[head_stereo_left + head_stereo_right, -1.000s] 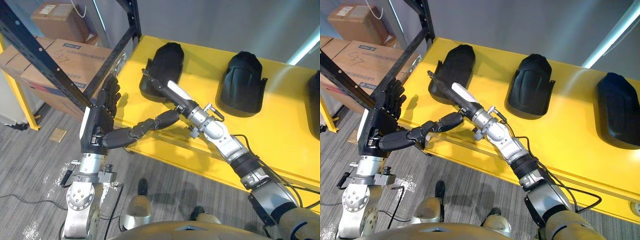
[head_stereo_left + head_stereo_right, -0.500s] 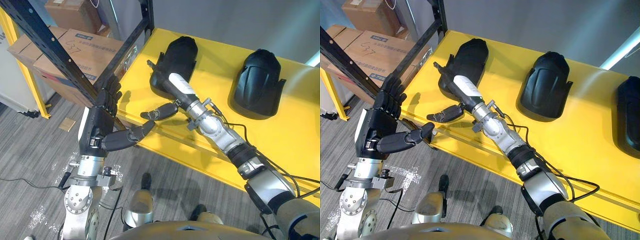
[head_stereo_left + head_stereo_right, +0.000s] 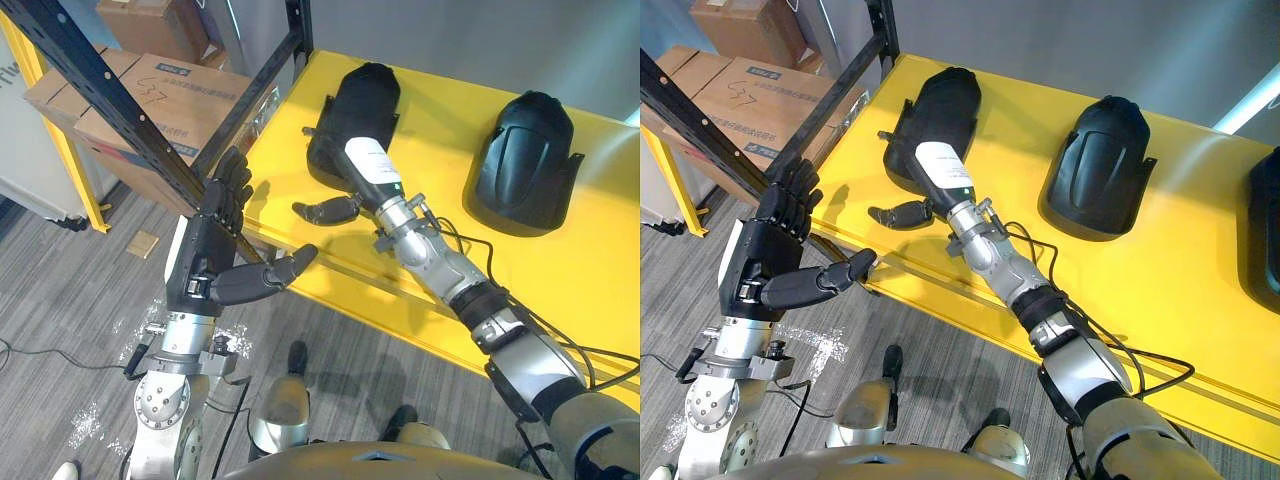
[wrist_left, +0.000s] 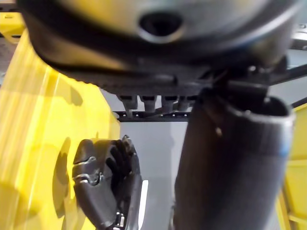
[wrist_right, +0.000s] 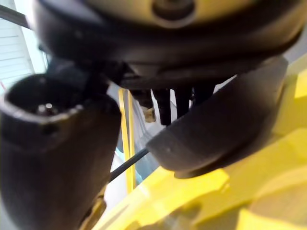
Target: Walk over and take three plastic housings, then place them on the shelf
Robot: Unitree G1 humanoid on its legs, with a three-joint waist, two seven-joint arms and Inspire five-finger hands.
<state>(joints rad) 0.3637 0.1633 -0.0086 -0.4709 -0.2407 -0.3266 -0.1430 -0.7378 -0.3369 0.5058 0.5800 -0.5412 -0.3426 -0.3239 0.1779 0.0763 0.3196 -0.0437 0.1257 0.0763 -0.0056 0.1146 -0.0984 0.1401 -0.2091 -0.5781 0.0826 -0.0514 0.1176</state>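
Observation:
Three black plastic housings lie in a row on the yellow shelf (image 3: 1020, 120): the left housing (image 3: 360, 95), the middle housing (image 3: 530, 150) and a third housing (image 3: 1268, 230) at the right edge. My right hand (image 3: 368, 170), white-backed, lies flat over the near end of the left housing, open, its thumb (image 3: 325, 210) stuck out sideways over the yellow surface. That housing's dark curve (image 5: 220, 124) shows under the fingers in the right wrist view. My left hand (image 3: 200, 255) hangs open in front of the shelf's front edge, holding nothing.
A black slanted rack beam (image 3: 100, 90) runs just behind my left hand. Cardboard boxes (image 3: 150, 90) sit on the rack at the left, beside a yellow post (image 3: 50, 110). Grey floor (image 3: 70, 300) lies below the shelf's front edge.
The camera has shifted. My right hand has slid further onto the left housing. The two thumbs, close together a second ago, are now apart. The left hand stays open.

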